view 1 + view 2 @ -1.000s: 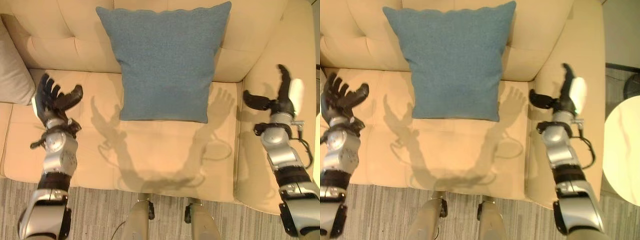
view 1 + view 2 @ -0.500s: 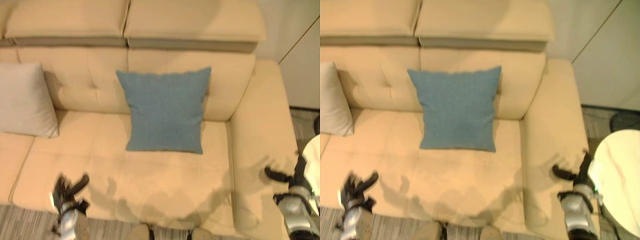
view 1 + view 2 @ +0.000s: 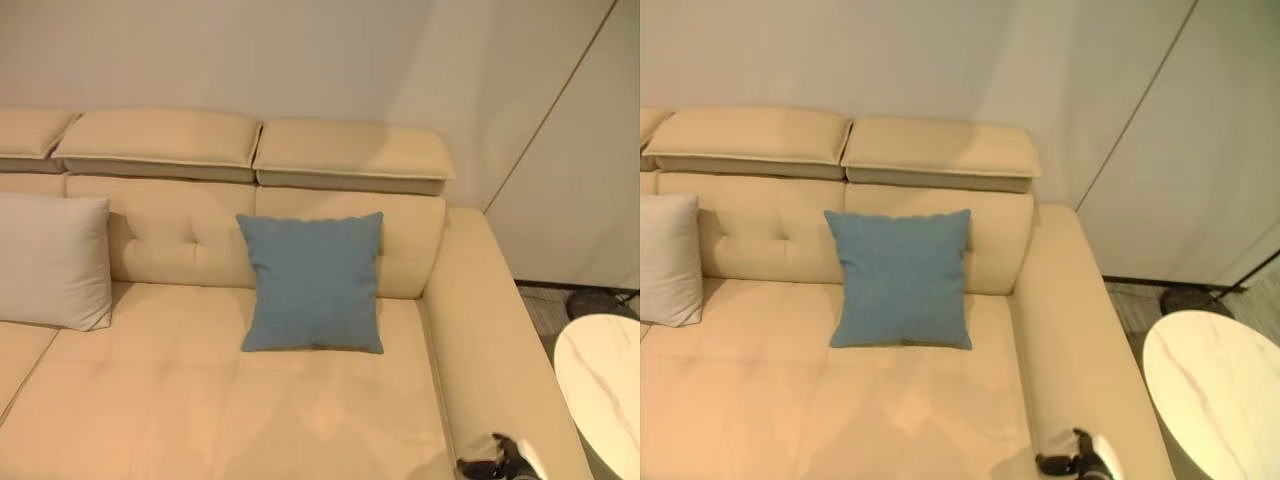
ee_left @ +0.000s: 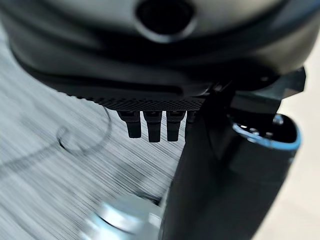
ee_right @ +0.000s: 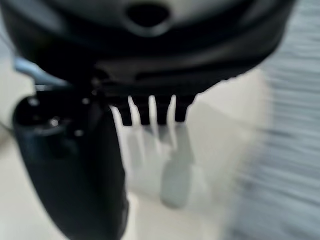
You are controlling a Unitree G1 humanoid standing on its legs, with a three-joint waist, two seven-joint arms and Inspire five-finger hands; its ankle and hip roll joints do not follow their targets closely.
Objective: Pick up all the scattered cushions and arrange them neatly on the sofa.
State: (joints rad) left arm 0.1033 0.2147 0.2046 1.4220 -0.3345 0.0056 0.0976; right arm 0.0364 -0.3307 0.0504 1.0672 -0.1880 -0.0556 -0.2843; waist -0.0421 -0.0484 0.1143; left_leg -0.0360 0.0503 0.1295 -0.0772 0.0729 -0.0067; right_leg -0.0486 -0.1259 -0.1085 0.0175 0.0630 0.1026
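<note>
A blue cushion (image 3: 312, 282) stands upright against the backrest of the cream sofa (image 3: 200, 400), above its right seat. A pale grey cushion (image 3: 50, 260) leans on the backrest at the far left. My right hand (image 3: 1080, 466) peeks in low down, beside the sofa's right armrest (image 3: 490, 340). In its wrist view the right hand (image 5: 150, 112) has straight fingers over cream upholstery and holds nothing. The left hand (image 4: 150, 127) hangs over a grey striped rug (image 4: 55, 165), its fingers straight and bare.
A round white marble-look table (image 3: 1215, 390) stands to the right of the armrest. A dark round object (image 3: 1185, 298) sits on the floor behind it. A plain wall (image 3: 300, 60) rises behind the sofa.
The camera has tipped up and back, so the sofa's headrests and the wall now show. Both arms have dropped toward the lower edge. The blue cushion stays where it was.
</note>
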